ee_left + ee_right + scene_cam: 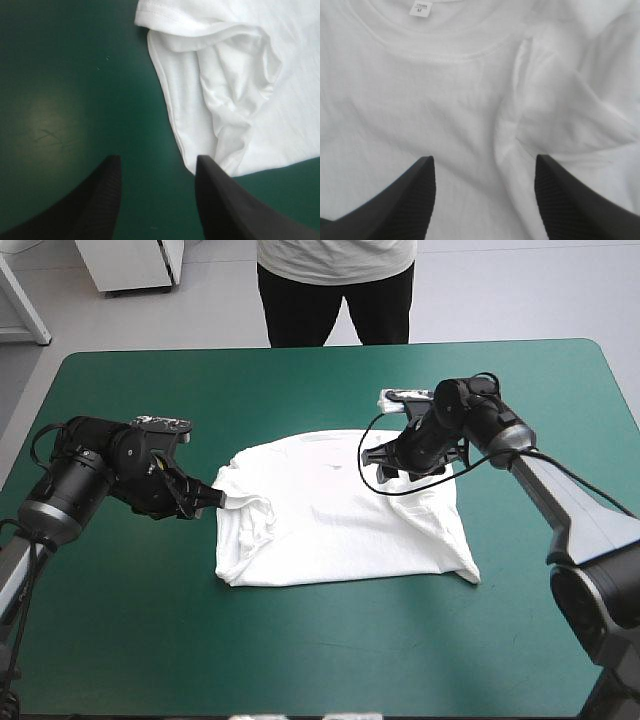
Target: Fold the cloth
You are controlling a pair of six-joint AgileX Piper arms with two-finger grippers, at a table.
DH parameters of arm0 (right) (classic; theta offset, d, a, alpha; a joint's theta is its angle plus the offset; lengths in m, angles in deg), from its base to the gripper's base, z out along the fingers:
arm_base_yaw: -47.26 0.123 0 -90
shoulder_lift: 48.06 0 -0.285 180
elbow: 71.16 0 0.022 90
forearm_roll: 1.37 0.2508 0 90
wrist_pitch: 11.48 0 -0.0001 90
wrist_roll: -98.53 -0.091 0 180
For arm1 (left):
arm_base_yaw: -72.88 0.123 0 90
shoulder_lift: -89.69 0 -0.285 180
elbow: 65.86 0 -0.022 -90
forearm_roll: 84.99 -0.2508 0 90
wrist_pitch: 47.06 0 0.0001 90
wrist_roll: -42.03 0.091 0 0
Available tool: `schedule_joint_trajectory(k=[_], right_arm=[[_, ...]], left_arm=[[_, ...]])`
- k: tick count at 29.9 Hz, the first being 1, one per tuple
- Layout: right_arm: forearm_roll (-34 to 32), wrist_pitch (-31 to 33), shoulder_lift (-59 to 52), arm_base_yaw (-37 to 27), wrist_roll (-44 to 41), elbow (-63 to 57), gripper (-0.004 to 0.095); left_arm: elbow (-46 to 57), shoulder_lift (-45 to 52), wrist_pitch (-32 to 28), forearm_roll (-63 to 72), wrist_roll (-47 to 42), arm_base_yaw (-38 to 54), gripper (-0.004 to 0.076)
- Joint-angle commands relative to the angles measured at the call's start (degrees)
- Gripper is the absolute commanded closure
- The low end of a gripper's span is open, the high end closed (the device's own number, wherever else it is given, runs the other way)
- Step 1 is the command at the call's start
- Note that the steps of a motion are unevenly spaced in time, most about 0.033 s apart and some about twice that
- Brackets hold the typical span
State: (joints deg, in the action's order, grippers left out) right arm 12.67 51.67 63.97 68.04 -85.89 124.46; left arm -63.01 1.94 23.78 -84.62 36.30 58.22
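Observation:
The white T-shirt [335, 508] lies spread and partly folded at the middle of the teal-green table. My left gripper [212, 496] is open at the shirt's left edge, its fingers apart with bare cover between them. A rumpled sleeve [235, 85] lies just ahead of it, and one fingertip [202, 167] is above the shirt's edge. My right gripper [385, 462] hovers open over the shirt's far right part. In the right wrist view the collar seam [465, 54] and size label [420, 8] lie ahead of that gripper [482, 167], with a creased fold [555, 115] beside it.
Bare teal-green cover [130, 620] surrounds the shirt on all sides, widest to the left and right. A person [335, 285] stands just beyond the table's far edge, not over it.

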Motion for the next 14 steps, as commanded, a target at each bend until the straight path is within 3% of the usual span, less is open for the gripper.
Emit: schedule_joint_trajectory(k=[1, 6, 14], right_arm=[[-5.6, 2.1, -8.1, 0.1, -2.3, 1.6, 0.0354], [-15.3, 8.4, -12.9, 0.1, -6.4, 1.5, 0.0355], [-18.2, 8.1, -25.4, 0.1, -11.3, -13.4, 0.0355]], left_arm=[[-1.3, 2.3, 0.3, 1.0, -0.4, 0.0, 0.0406], [0.4, 4.1, 0.2, 5.6, -0.6, -0.2, 0.041], [9.3, 6.5, -2.9, 3.1, -5.2, -5.8, 0.0409]])
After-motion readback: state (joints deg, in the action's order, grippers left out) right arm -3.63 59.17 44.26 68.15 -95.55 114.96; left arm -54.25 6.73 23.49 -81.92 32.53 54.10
